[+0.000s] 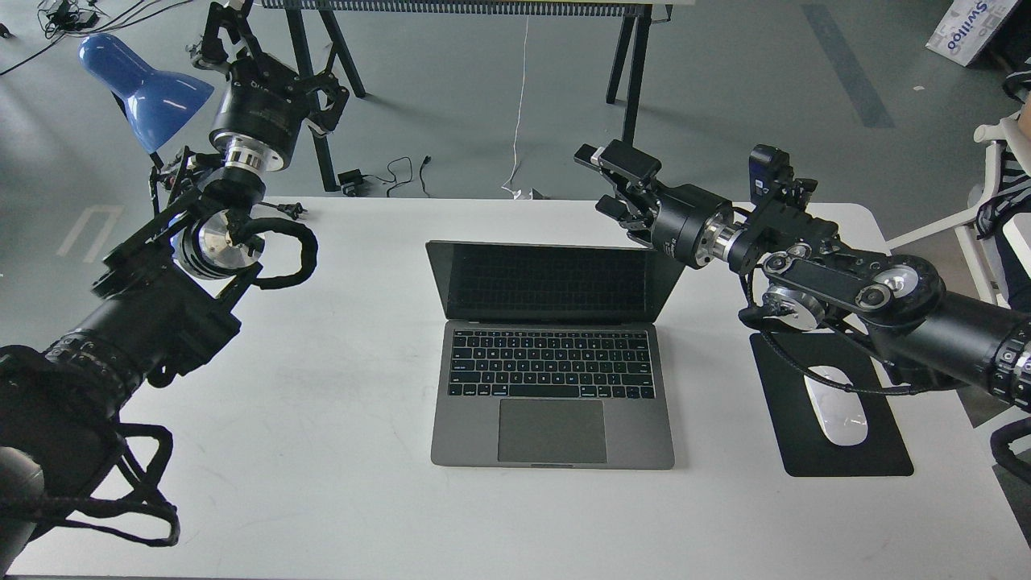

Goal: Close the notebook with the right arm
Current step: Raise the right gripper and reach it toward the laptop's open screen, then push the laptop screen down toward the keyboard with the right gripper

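Open at the middle of the white counter (pixel 338 451): the notebook (pixel 552 379), a slim grey metal slab with rounded corners, matte black keys, a large smooth trackpad, and a dark glossy screen tilted back past upright. Just beyond the screen's upper right corner, the right pincer (pixel 606 184), boxy black fingers (pixel 624 161) pointing left, spread apart with a clear gap between upper and lower finger, holding nothing, close to the lid's top edge (contact with the lid cannot be told). Behind it, the right arm (pixel 846 278): a black cylinder wrist with a bright silver ring, angular black links, silver joint discs, thin black cable loops, thick tube toward the right edge. Beneath that arm, a flat black rectangular mouse pad (pixel 838 435) bearing a smooth white oval mouse (pixel 838 407), well apart from the notebook's right side. On the far left, the left arm (pixel 161 306), same black build with braided cable loops and a polished silver disc, rising to the left pincer (pixel 221 32), seen from the side and dark, its fingers spread open. Beside it, a glossy blue cone-shaped lamp (pixel 149 89). Beyond the counter, grey floor (pixel 725 97) with black trestle legs (pixel 628 64) and a thin white cord (pixel 522 105).
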`<move>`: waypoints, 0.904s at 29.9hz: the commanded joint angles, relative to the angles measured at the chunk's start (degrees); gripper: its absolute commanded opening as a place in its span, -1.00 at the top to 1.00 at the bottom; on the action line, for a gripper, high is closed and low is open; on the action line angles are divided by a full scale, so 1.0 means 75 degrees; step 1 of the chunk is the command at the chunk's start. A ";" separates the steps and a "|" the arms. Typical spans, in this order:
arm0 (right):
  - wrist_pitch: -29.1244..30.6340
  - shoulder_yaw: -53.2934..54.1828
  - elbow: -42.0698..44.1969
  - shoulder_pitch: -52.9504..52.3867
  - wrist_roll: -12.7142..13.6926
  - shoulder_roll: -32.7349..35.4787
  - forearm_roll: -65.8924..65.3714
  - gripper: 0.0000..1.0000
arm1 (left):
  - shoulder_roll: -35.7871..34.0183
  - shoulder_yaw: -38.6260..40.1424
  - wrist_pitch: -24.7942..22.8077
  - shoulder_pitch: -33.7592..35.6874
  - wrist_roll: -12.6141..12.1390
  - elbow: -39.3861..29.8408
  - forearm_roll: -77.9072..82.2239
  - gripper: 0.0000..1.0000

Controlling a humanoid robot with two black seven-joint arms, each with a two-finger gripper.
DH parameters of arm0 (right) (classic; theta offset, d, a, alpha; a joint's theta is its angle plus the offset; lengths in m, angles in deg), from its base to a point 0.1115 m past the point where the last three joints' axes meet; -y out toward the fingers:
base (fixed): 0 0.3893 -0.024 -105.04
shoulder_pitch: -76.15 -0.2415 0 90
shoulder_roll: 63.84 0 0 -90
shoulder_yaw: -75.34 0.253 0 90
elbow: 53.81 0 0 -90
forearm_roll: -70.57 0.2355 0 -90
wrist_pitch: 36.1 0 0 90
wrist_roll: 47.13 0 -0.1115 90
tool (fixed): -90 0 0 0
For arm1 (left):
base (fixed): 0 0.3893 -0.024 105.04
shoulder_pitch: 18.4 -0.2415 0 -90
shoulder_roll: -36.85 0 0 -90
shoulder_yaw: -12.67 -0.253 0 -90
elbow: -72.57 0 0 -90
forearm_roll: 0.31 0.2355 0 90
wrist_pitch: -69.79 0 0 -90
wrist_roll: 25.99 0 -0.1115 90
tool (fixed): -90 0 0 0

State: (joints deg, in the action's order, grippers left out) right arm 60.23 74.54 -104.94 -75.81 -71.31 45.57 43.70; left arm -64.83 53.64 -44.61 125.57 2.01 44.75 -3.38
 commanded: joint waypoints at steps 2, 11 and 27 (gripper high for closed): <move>0.0000 -0.0209 -0.0354 0.0104 0.0001 0.0236 -0.0015 -0.98 | 0.0000 -0.0002 0.0008 0.0000 0.0000 -0.0005 0.0000 -1.00; 0.0000 -0.0830 -0.0882 0.0140 -0.0011 0.0529 -0.0015 -0.98 | 0.0000 -0.0002 -0.0004 0.0000 0.0000 -0.0005 0.0000 -1.00; -0.0012 -0.1475 -0.1422 0.0374 -0.0011 0.0483 -0.0378 -0.98 | -0.0012 -0.0002 -0.0004 0.0000 0.0000 -0.0005 0.0000 -1.00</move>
State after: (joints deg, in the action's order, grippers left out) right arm 60.13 63.47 -115.21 -73.48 -71.39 49.31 42.22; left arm -64.92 53.63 -44.61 125.57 2.01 44.75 -3.39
